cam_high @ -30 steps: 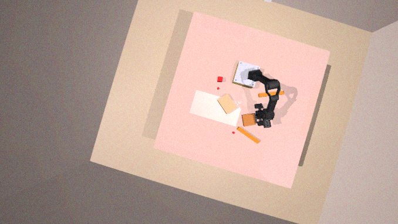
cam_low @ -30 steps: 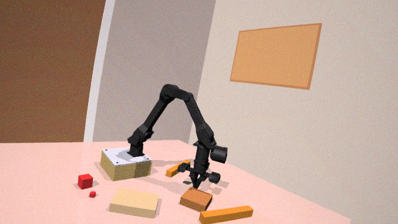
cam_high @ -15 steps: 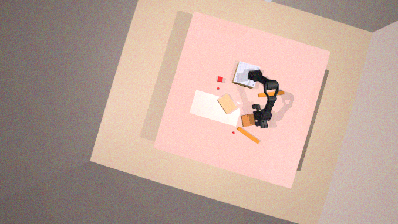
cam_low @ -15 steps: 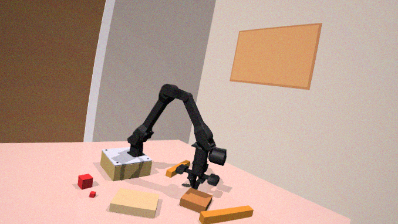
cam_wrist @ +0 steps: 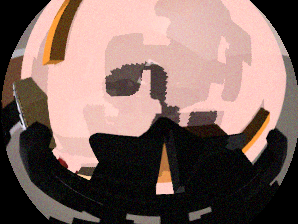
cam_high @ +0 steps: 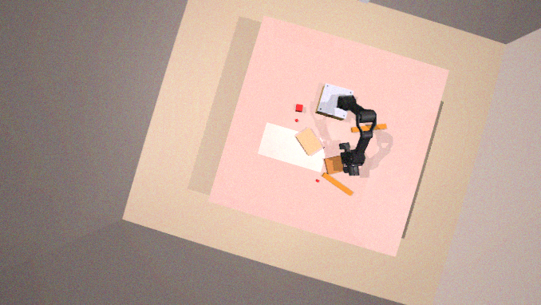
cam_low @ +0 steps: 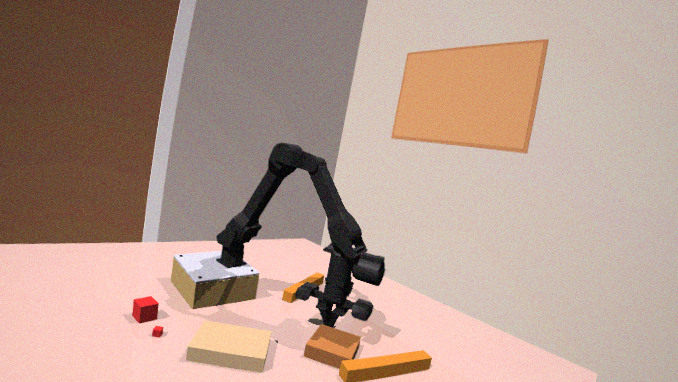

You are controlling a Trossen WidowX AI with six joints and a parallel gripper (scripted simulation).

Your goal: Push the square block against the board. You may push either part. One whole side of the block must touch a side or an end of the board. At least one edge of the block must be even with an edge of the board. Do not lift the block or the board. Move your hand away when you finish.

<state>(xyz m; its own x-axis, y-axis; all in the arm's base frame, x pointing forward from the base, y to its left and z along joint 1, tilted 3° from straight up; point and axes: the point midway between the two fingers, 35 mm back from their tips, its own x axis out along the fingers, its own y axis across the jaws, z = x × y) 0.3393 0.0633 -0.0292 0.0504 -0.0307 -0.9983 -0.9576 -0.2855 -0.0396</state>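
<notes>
The brown square block (cam_high: pixel 331 165) (cam_low: pixel 330 341) (cam_wrist: pixel 206 131) lies flat, partly in the arm's shadow. The pale tan board (cam_high: pixel 309 141) (cam_low: pixel 230 340) lies flat to its left in the top and exterior views, turned at a different angle, with a gap between them. My gripper (cam_low: pixel 328 325) (cam_wrist: pixel 162 120) is shut and empty, pointing down. Its tips are low, close to the block's rear edge in the exterior view; I cannot tell whether they touch it. In the top view the hand hides the tips and covers the block's right side.
An orange bar (cam_high: pixel 337 184) (cam_low: pixel 385 366) lies close to the block's front corner. Another orange bar (cam_high: pixel 382 126) (cam_low: pixel 312 282) lies under the arm. A red cube (cam_high: pixel 299 108) (cam_low: pixel 145 309) and small red cubes lie around. A white patch of glare is by the board in the top view.
</notes>
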